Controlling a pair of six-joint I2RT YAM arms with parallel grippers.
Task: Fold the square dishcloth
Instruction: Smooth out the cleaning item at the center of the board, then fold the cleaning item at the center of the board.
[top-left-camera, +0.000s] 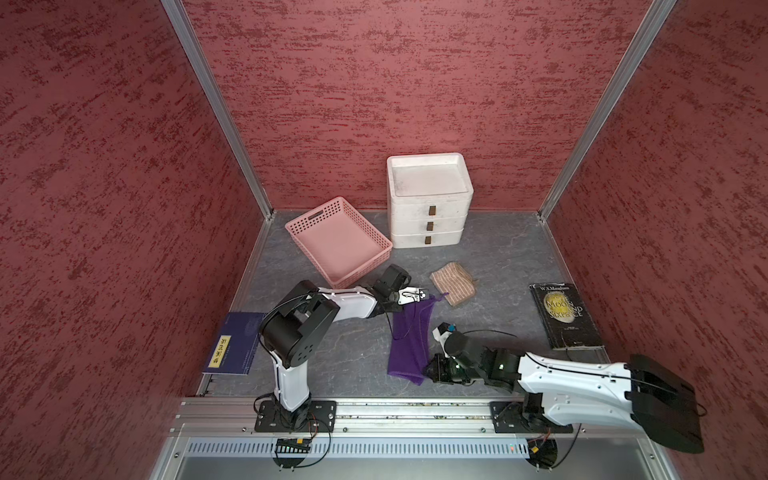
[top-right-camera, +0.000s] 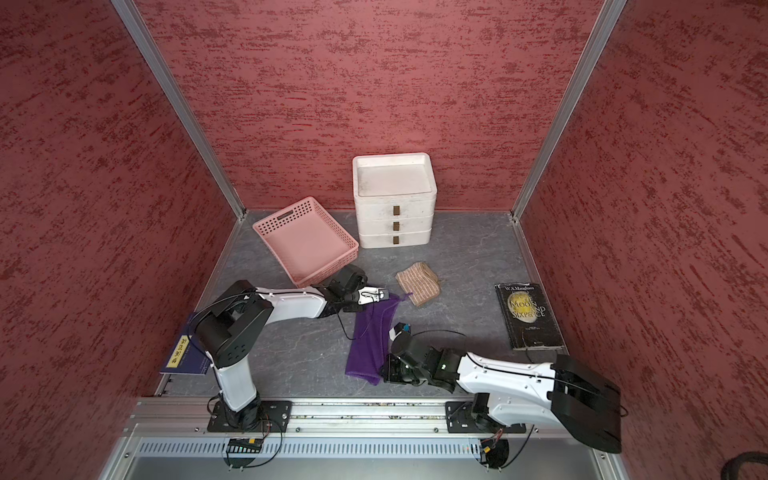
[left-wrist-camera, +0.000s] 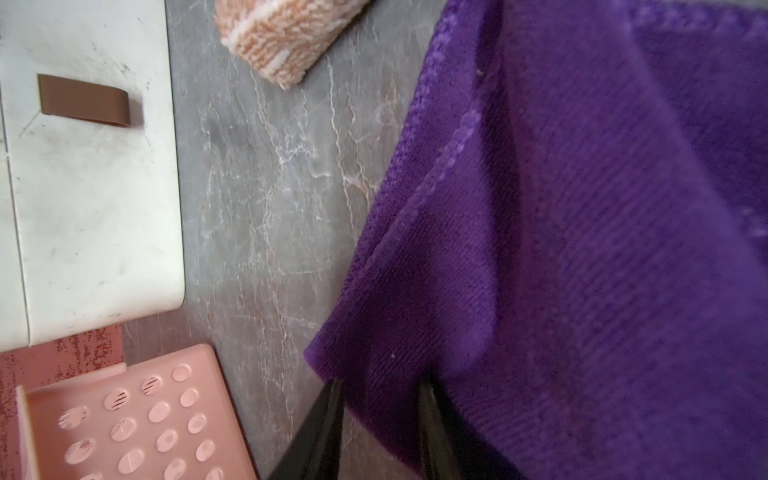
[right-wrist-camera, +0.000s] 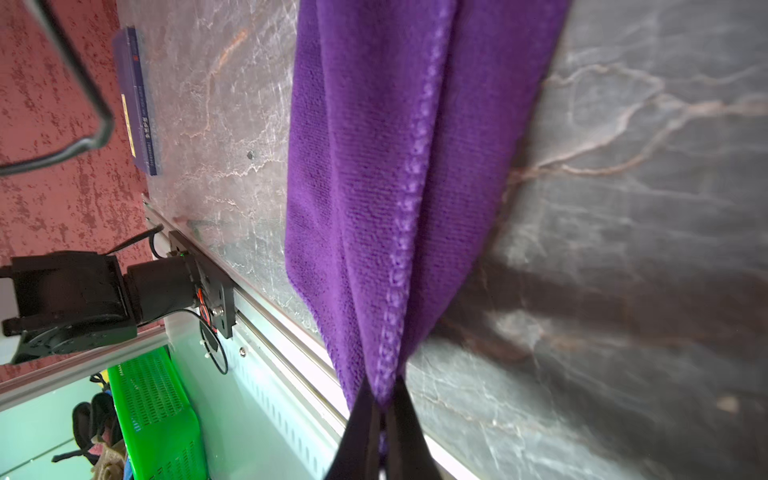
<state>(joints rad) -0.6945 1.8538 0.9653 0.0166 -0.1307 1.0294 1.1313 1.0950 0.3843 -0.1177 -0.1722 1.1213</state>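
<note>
Cloth (top-left-camera: 409, 336) is hanging stretched at lower centre of the frame. Left gripper (top-left-camera: 420, 294) is part-open at its upper corner, and right gripper (right-wrist-camera: 384, 401) is clamping the lower edge, jaws nearly closed.

We are seeing the dishcloth (top-left-camera: 409, 345) in deep purple, its weave finely ribbed, its hem stitched in lighter violet. We are finding the table (top-left-camera: 498, 257) grey with pale marble-like veins. We are noting a pink basket (top-left-camera: 338, 241) pierced with holes and a white drawer unit (top-left-camera: 428, 203) with brown handles. We are reading peach and cream stripes on the small towel (top-left-camera: 453, 282), black with a yellow moon on the book (top-left-camera: 565, 316), dark blue with a yellow label on the booklet (top-left-camera: 235, 345).
</note>
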